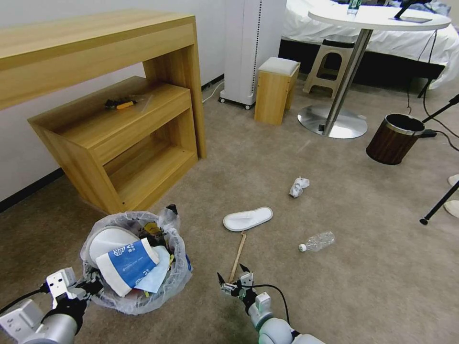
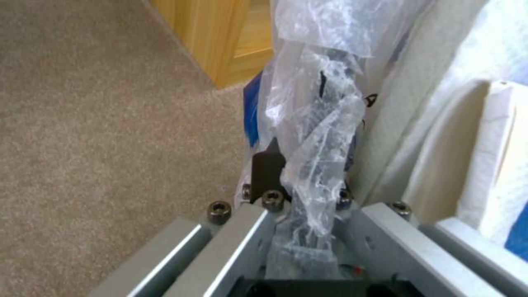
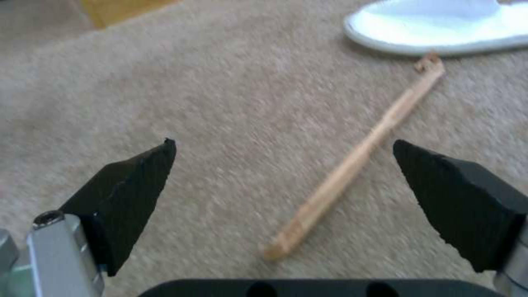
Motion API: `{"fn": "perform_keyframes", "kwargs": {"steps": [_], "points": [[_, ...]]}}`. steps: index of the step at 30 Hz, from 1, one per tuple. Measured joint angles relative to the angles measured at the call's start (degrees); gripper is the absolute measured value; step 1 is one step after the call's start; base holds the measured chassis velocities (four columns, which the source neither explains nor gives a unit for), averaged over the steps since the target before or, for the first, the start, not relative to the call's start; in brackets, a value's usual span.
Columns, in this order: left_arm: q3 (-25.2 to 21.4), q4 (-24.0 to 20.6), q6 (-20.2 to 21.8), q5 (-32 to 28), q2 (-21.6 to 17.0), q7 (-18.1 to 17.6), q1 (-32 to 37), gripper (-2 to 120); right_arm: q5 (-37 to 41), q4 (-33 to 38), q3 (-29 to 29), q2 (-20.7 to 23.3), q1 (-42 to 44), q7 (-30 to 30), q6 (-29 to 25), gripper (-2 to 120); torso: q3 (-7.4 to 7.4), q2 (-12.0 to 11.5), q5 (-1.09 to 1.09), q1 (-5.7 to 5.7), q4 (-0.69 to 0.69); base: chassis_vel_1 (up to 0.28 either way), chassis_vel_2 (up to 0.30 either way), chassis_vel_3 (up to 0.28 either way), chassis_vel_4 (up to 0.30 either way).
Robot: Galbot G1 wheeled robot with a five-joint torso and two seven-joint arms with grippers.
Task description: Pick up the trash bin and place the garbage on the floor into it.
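The trash bin (image 1: 136, 291), lined with a crinkly plastic bag (image 2: 319, 123), stands on the beige floor (image 1: 287, 296) at the near left. It holds a white slipper, a blue-white paper cup (image 1: 128, 267) and tissue. My left gripper (image 1: 92, 285) (image 2: 305, 181) is shut on its rim and bag. A wooden stick (image 1: 237, 255) (image 3: 357, 156) lies on the carpet, and my right gripper (image 1: 233, 281) (image 3: 283, 148) hangs open just over its near end. Beyond the stick lie a white slipper (image 1: 247, 219) (image 3: 440, 24), a clear bottle (image 1: 318, 241) and a white wad (image 1: 299, 186).
A wooden desk with a low shelf unit (image 1: 119, 138) stands just behind the lined bin. A brown wood-look bin (image 1: 394, 138), a round table's metal base (image 1: 332, 122), a stool (image 1: 276, 88) and black tripod legs (image 1: 440, 203) stand farther off to the right.
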State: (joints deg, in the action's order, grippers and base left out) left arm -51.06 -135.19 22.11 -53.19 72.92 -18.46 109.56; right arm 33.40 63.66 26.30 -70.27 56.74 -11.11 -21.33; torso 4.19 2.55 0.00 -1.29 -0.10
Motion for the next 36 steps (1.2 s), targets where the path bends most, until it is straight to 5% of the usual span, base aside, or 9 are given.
{"fn": "perform_keyframes", "kwargs": {"steps": [7,22,36], "points": [[-0.1,0.5,-0.2,0.4,0.6,0.1,-0.3,0,0.5,-2.8,0.1,0.6,0.0,1.5,-0.3,100,0.01,0.0,-0.15,0.00,-0.03,0.000,0.000,0.000,0.000],[-0.7,0.1,0.4,-0.6,1.8,-0.9,-0.6,0,0.6,-2.1,1.1,4.2,0.6,2.2,-0.7,100,0.03,0.0,0.08,-0.01,-0.03,0.000,0.000,0.000,0.000],[-3.7,-4.4,7.8,-12.2,2.1,-9.4,1.2,0,0.9,1.3,2.8,8.2,-0.3,1.8,-0.2,100,0.02,0.0,0.01,-0.01,-0.02,0.000,0.000,0.000,0.000]]}}
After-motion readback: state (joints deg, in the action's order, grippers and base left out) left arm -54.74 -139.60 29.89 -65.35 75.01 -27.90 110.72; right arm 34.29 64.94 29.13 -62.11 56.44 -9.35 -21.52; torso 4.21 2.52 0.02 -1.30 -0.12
